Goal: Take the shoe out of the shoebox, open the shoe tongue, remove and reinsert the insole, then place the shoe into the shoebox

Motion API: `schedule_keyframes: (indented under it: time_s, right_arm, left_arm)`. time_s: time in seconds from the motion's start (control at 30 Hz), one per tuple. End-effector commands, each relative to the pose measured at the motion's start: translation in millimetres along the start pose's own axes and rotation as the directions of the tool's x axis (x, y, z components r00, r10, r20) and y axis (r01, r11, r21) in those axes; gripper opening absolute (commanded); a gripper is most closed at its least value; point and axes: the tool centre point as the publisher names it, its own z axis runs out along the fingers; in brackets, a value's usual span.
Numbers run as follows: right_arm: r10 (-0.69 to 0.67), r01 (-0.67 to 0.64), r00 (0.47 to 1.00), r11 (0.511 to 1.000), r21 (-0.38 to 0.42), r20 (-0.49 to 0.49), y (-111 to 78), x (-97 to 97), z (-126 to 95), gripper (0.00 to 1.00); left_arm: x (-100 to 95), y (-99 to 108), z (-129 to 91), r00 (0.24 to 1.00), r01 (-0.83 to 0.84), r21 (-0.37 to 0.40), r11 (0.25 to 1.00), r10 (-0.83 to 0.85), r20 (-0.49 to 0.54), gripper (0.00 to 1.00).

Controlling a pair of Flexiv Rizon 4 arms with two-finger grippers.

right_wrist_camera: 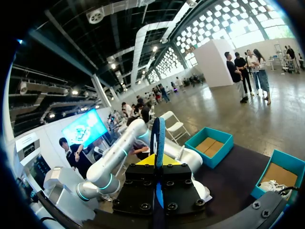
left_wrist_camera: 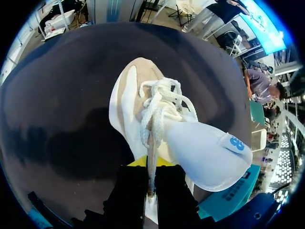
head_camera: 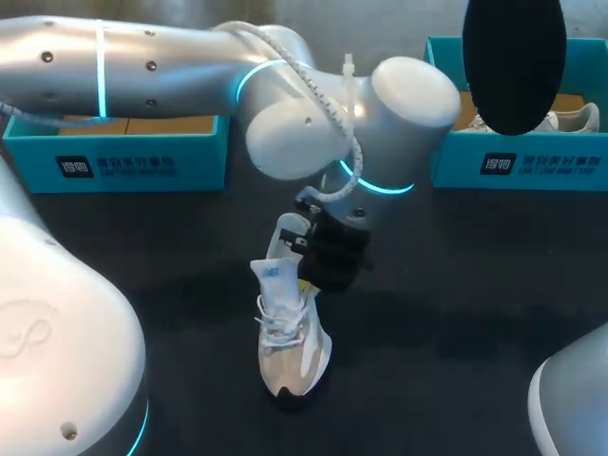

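**While the insole is out: shoe on table, both claws occupied**

Where the dark table (head_camera: 456, 285) lies between the two arms, one white shoe (head_camera: 293, 351) stands upright, tongue raised.
- Left gripper (left_wrist_camera: 151, 174): at the shoe's heel end, fingers pressed together, pinching a white lace (left_wrist_camera: 152, 143).
- Right gripper (right_wrist_camera: 157, 171): raised off the table, clamped on a dark insole (right_wrist_camera: 157, 138) held edge-on.
- Left shoebox (head_camera: 123, 161), teal: at the far edge.
- Right shoebox (head_camera: 518, 161), teal: at the far edge, holding a second white shoe (head_camera: 575, 119).

- Your left arm (head_camera: 171, 66): silver shell, glowing cyan joint rings (head_camera: 100, 66), white ribbed cable (head_camera: 328, 106).
- Your right gripper (right_wrist_camera: 157, 162) is black, bolted, yellow-tipped.
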Motion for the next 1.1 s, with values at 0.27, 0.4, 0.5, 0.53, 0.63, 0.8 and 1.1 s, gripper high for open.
schedule_keyframes:
  time_s: [0.27,0.4,0.5,0.53,0.63,0.8,1.1]
  right_arm:
    - [0.002,-0.002,1.0,1.0,0.005,0.001,2.3,-0.1,1,0.0]
    - [0.002,-0.002,1.0,1.0,0.005,0.001,2.3,-0.1,1,0.0]
    - [0.002,-0.002,1.0,1.0,0.005,0.001,2.3,-0.1,1,0.0]
    - [0.002,-0.002,1.0,1.0,0.005,0.001,2.3,-0.1,1,0.0]
    - [0.002,-0.002,1.0,1.0,0.005,0.001,2.3,-0.1,1,0.0]
    - [0.002,-0.002,1.0,1.0,0.005,0.001,2.3,-0.1,1,0.0]
    - [0.002,-0.002,1.0,1.0,0.005,0.001,2.3,-0.1,1,0.0]
  left_arm:
    - [-24.3,4,8,0.997,0.07,0.034,0.997,-0.071,0.024,0.0]
    - [-28.1,10,9,0.993,0.114,0.034,0.993,-0.115,0.033,0.0]
    - [-29.6,16,10,0.989,0.14,0.035,0.99,-0.141,0.04,0.0]
    - [-29.7,17,11,0.987,0.151,0.043,0.988,-0.153,0.042,0.0]
    - [-30.5,20,11,0.984,0.168,0.043,0.985,-0.169,0.045,0.0]
    - [-31.1,22,7,0.979,0.191,0.053,0.98,-0.194,0.068,0.3]
    - [-24.5,22,-20,0.966,0.196,0.058,0.979,-0.203,0.157,1.0]
